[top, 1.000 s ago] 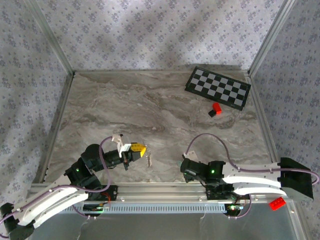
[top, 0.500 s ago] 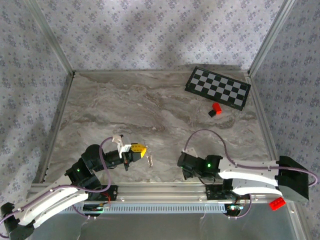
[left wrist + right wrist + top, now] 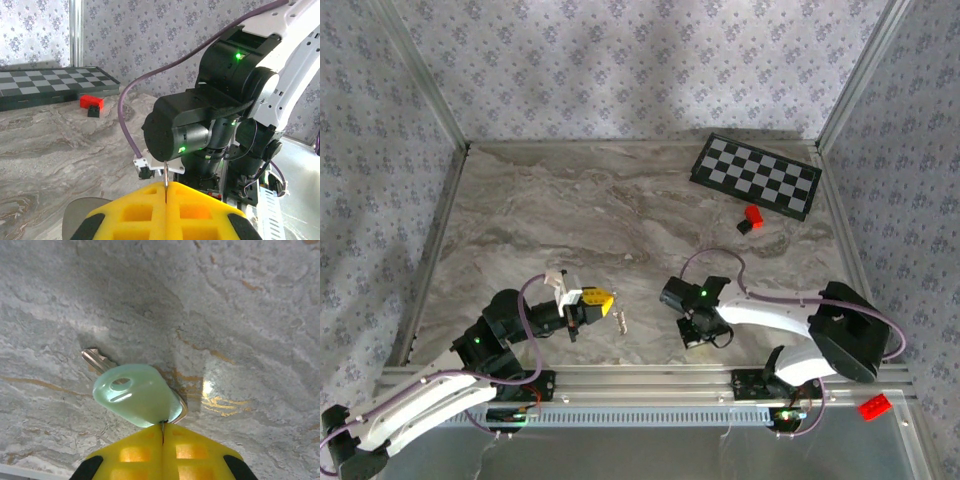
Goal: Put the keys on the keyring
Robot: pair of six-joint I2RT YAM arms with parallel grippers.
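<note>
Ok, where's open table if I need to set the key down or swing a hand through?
The table is bare across its middle and far left, up to the chessboard. Chessboard and red block fill the far right corner. Near centre is tight: the left hand with the keyring faces the right hand over the key.

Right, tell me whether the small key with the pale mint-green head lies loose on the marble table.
Yes, the right gripper is shut just above the key's mint-green head.
</note>
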